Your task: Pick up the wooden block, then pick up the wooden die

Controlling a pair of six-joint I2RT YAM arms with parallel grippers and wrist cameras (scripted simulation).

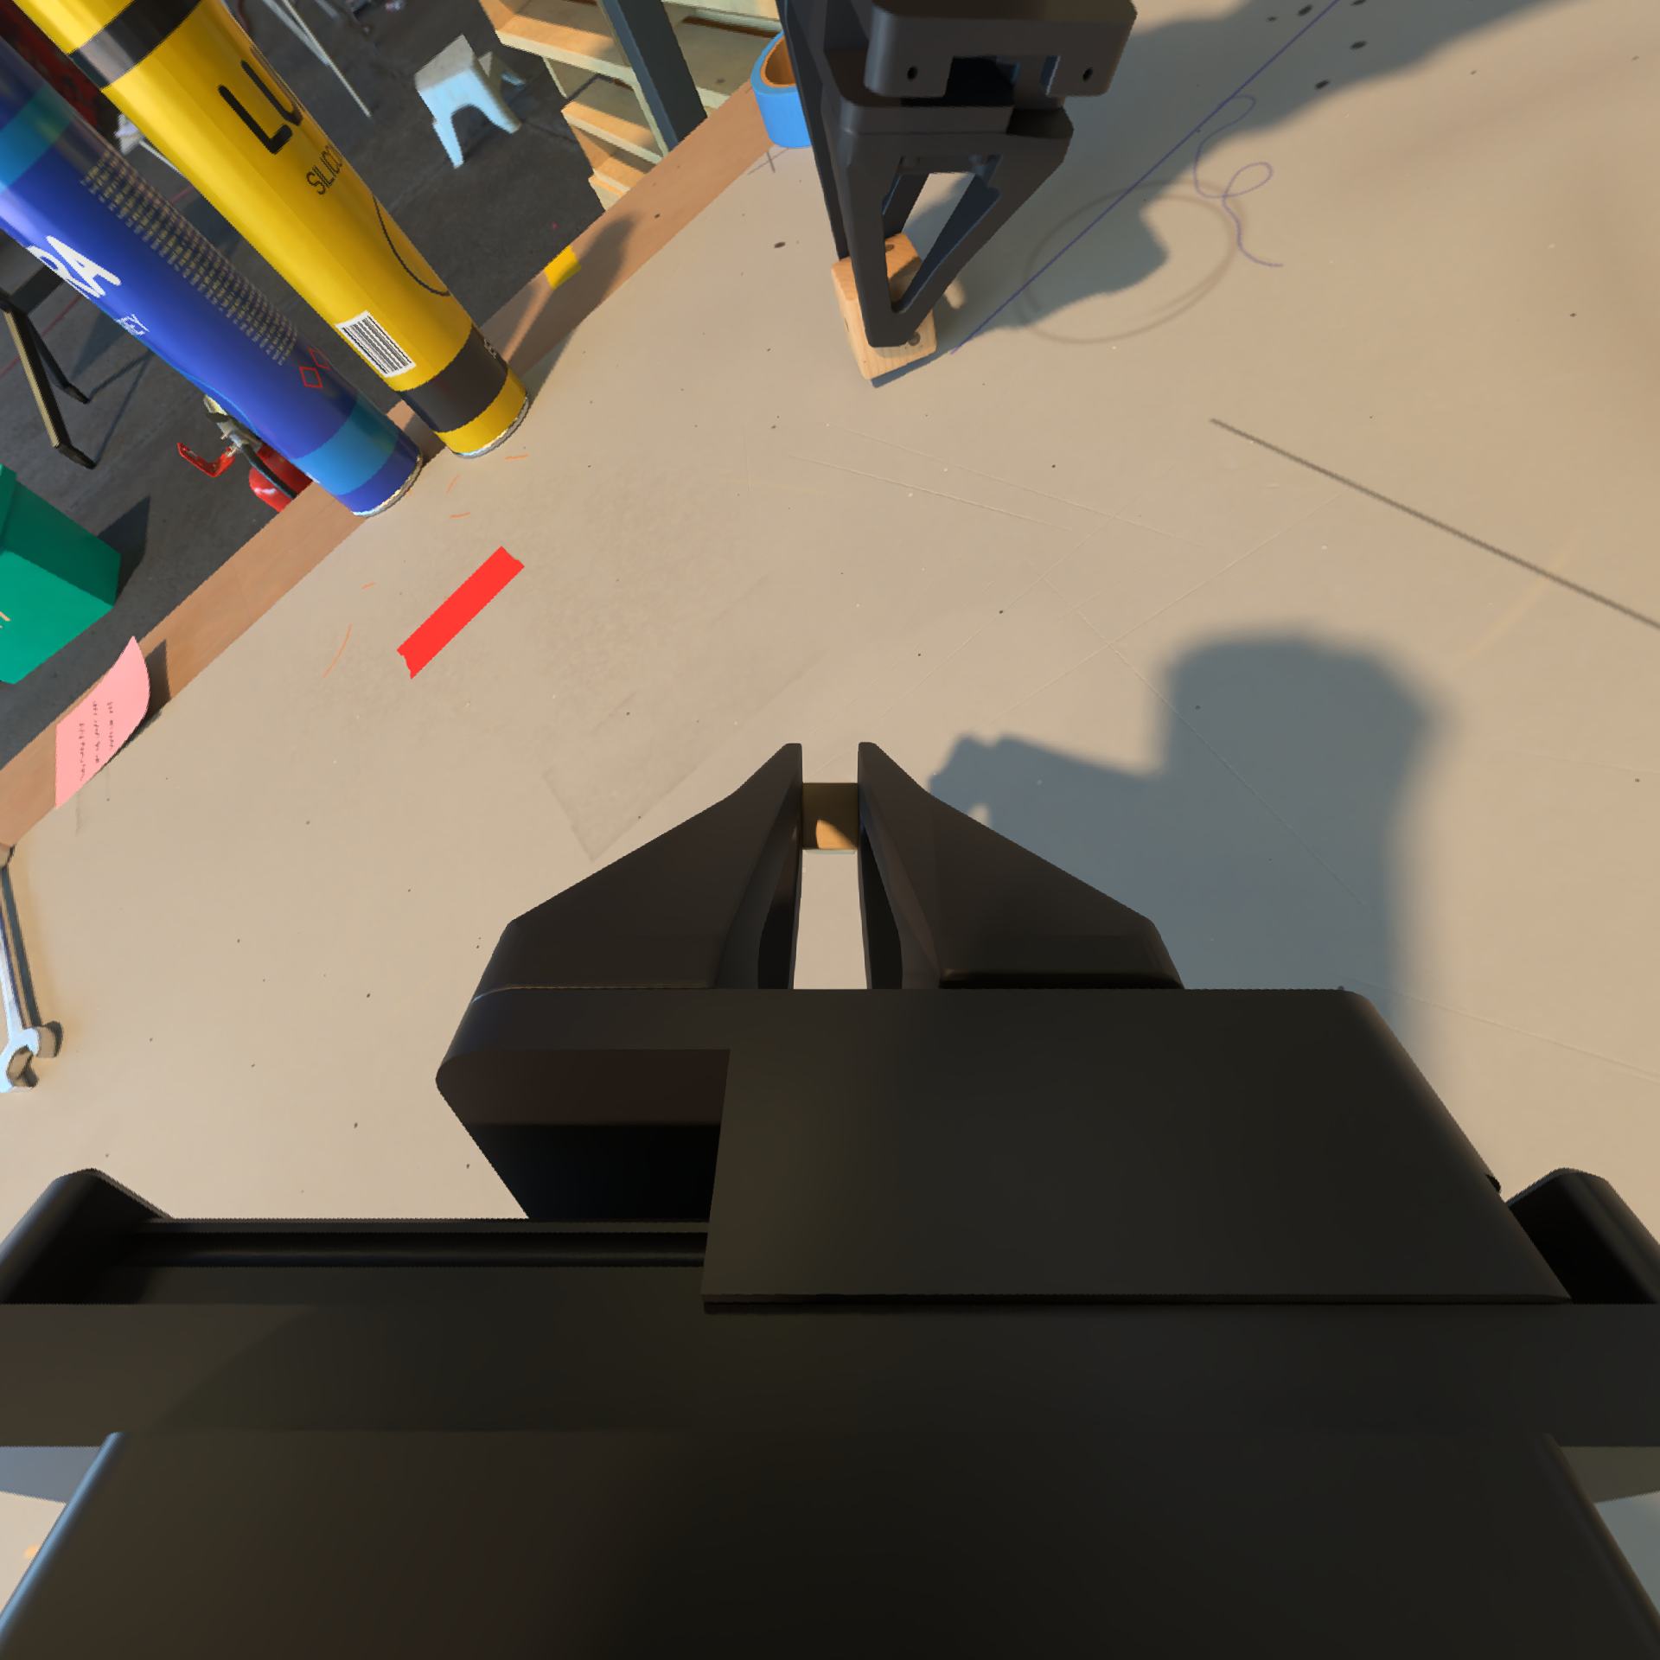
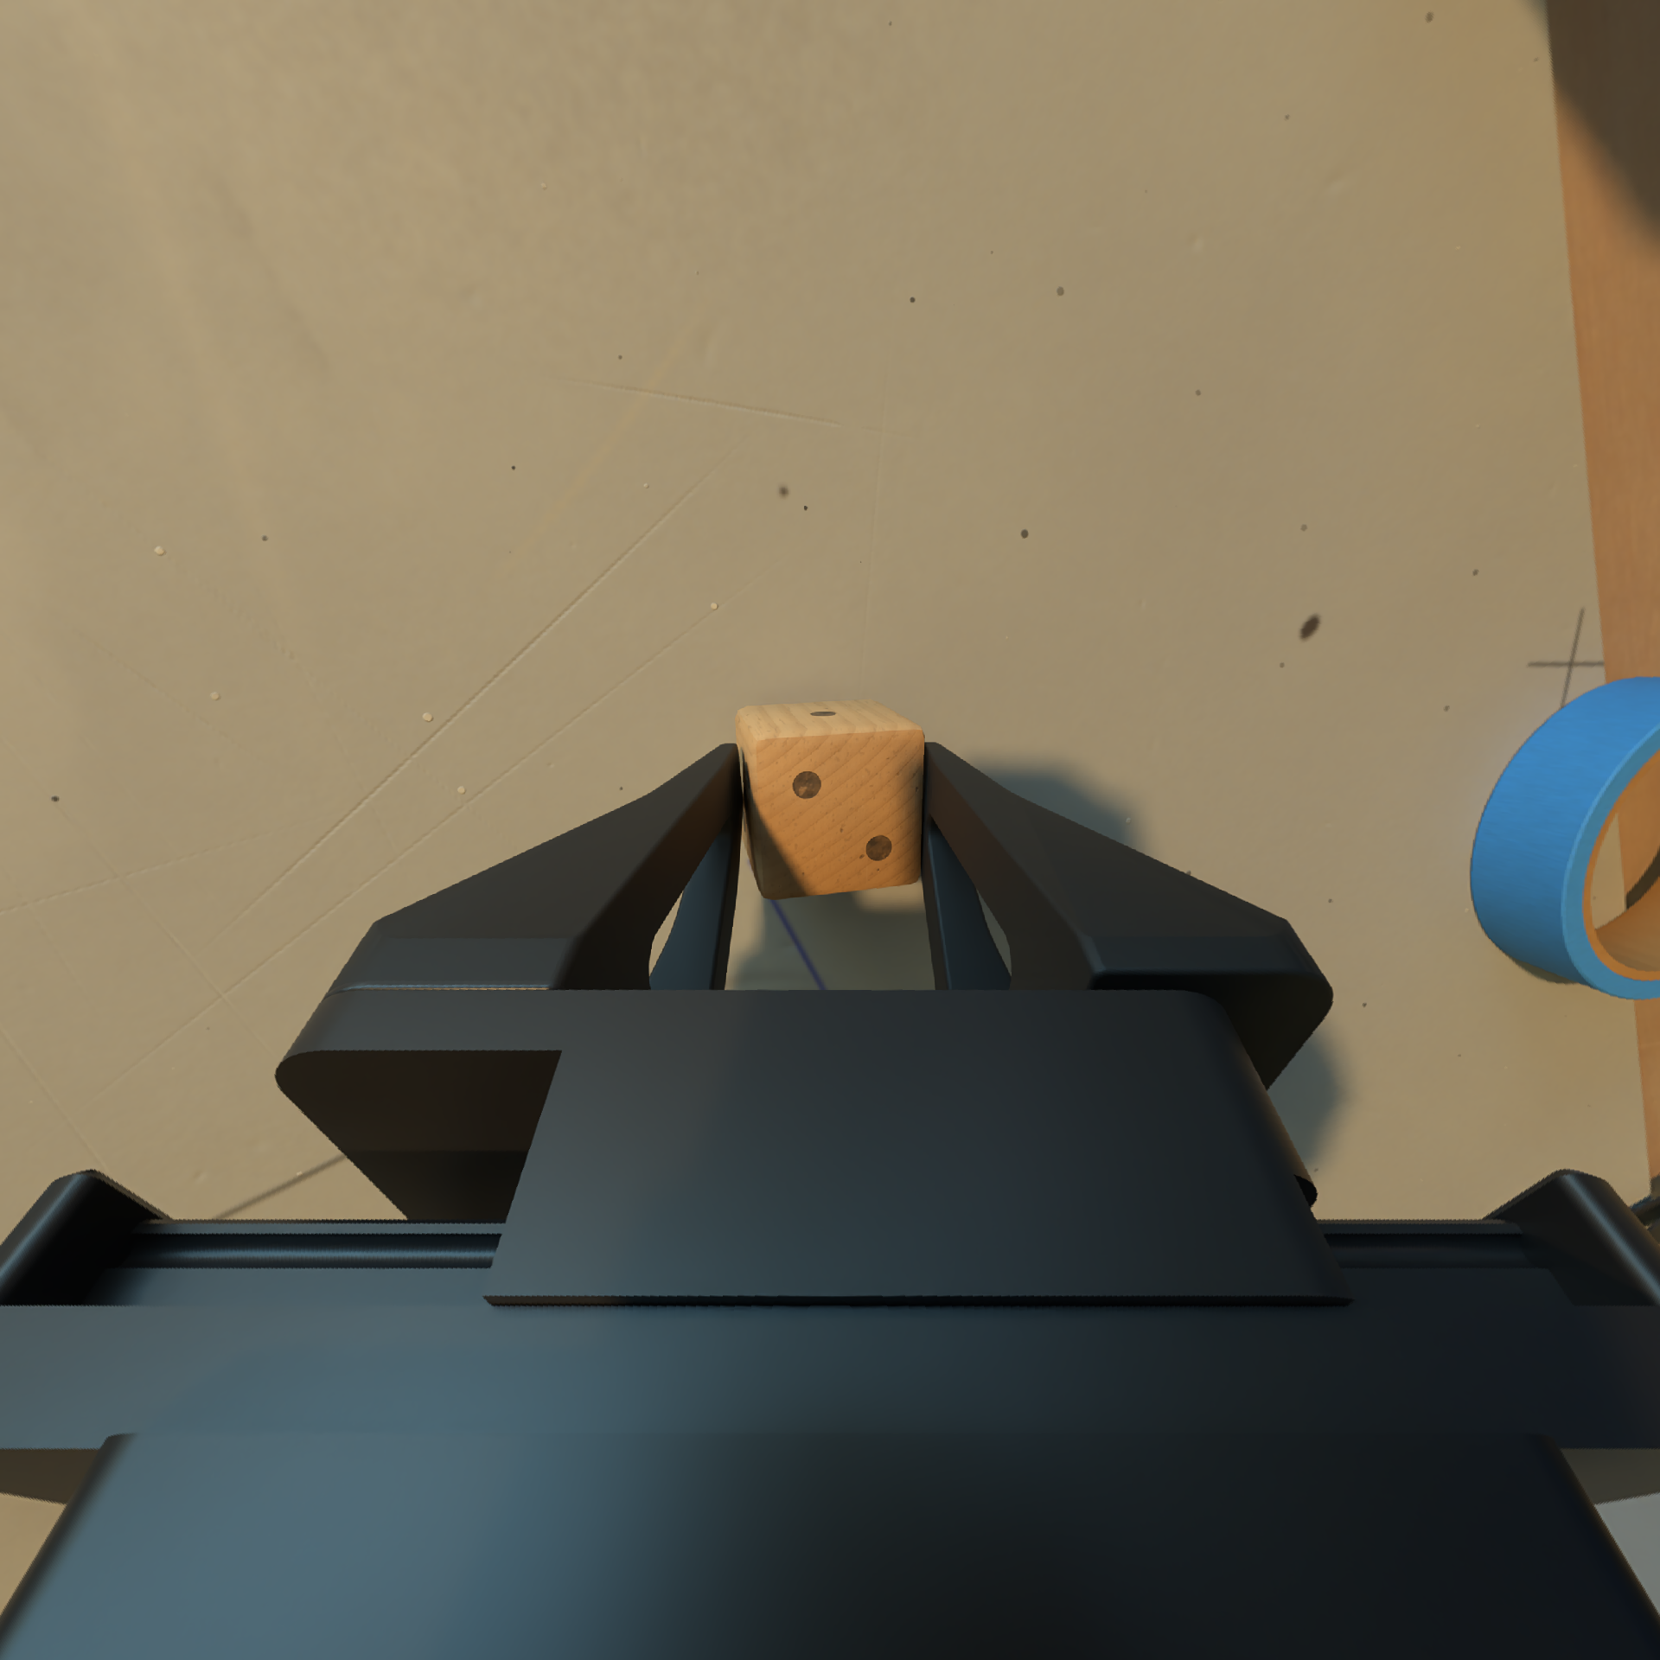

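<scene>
My left gripper is shut on a small wooden block, which shows only as a thin strip between the black fingers; its shadow falls on the table to the right, so it is held above the surface. My right gripper is shut on the wooden die, a pale cube with dark pips, gripped on its two sides. The right gripper and the die also show at the top of the left wrist view, low over the beige table; I cannot tell whether the die touches it.
A blue tape roll stands right of the die, by the table's wooden edge. In the left wrist view a yellow tube and a blue tube lean at the left edge, near a red tape strip, a pink note and a wrench.
</scene>
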